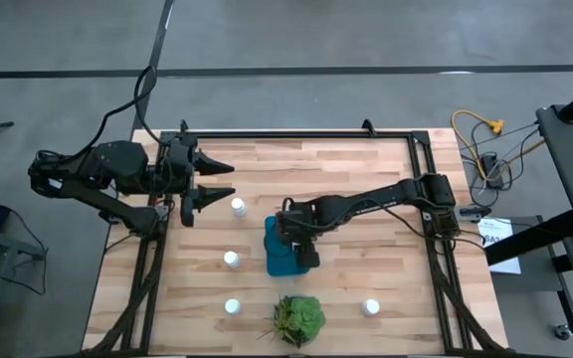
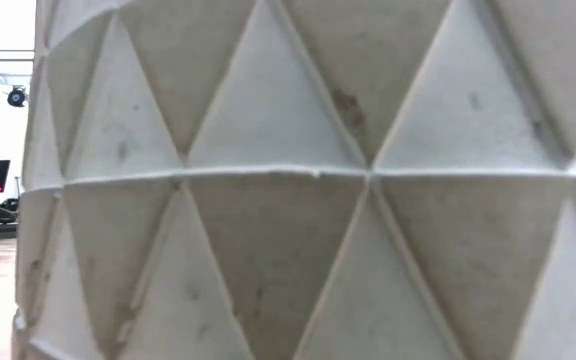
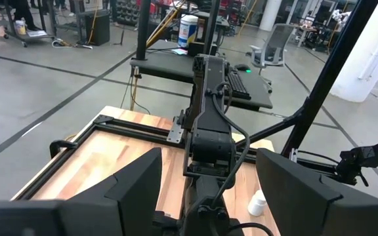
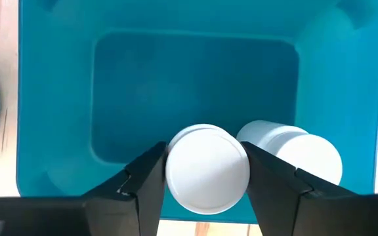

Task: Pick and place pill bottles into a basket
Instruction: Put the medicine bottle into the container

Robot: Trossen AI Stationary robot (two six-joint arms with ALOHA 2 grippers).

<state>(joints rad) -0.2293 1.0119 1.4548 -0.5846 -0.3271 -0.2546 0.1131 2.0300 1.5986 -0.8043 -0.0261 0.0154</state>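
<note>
The teal basket [image 1: 279, 257] stands mid-table; its inside fills the right wrist view [image 4: 189, 78]. My right gripper [image 1: 302, 249] hangs over it, shut on a white pill bottle [image 4: 207, 169]. A second bottle [image 4: 293, 152] rests inside the basket beside the held one. Several more bottles stand on the table: one [image 1: 238, 207] by my left gripper, one [image 1: 231, 259] left of the basket, and two near the front [image 1: 232, 306] [image 1: 370, 307]. My left gripper [image 1: 217, 180] is open and empty at the far left. My right gripper pinches the pill bottle between its two fingers, one on each side at the cap's rim [image 4: 173, 164]. The fingers come from above, pointing down. The bottle stands upright in the hold, cap up, inside the basket's opening; whether its base touches the floor is hidden.
A leafy green plant [image 1: 298, 318] in a white pot with a triangle pattern [image 2: 298, 180] stands at the front edge, just near of the basket, and blocks the low view. A black frame [image 1: 296, 133] runs round the wooden tabletop.
</note>
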